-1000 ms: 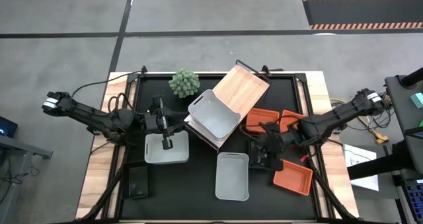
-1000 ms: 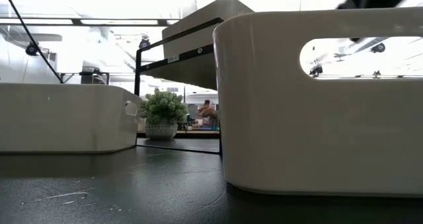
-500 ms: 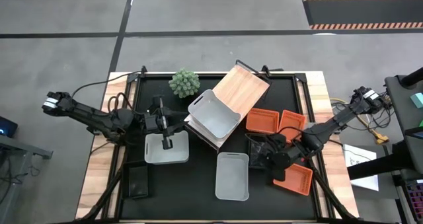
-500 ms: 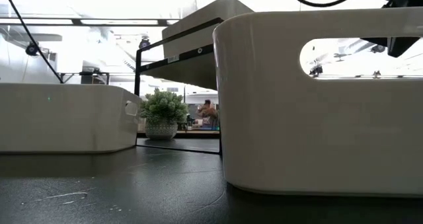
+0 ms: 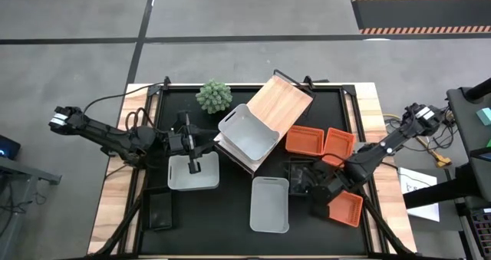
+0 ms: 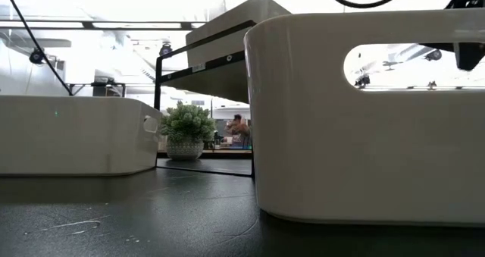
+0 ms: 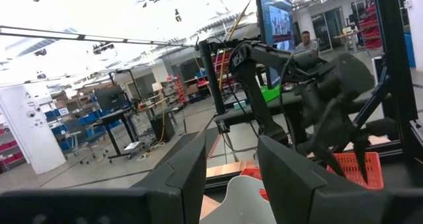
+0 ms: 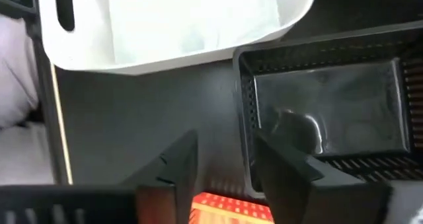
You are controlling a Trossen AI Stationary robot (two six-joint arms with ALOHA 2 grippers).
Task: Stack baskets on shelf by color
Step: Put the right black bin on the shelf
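Shelf (image 5: 281, 104) sits tilted mid-table, wood top bare at its far end, one white basket (image 5: 248, 133) resting on its near end. Second white basket (image 5: 192, 172) just left of the shelf, third (image 5: 270, 205) near side of it. Two orange baskets (image 5: 305, 140) touching each other just right of the shelf, a third orange one (image 5: 345, 208) further out toward the near right corner. Black basket (image 5: 301, 177) between the shelf's near end and that third orange one; another black one (image 5: 159, 209) well to the shelf's near left. Plant (image 5: 214, 97) just left of the shelf's far end.

My right gripper (image 5: 318, 191) hangs over the black basket's rim beside the shelf. My right wrist view shows fingers (image 8: 285, 166) parted with nothing between them, one either side of the black basket's wall; the high view can't show that gap. My left gripper (image 5: 193, 166) is over the white basket left of the shelf; in my left wrist view its fingers (image 7: 192, 168) stand apart, empty, a white rim (image 7: 244, 201) below. The low view only gives two white basket walls, the shelf's frame (image 6: 203, 75) with the white basket on it, the plant behind and a bit of my right arm.

Against the earlier high view: my right arm has swung toward the near edge, and my right fingers, closed before, are now apart. Left arm unchanged. Baskets all where they were.
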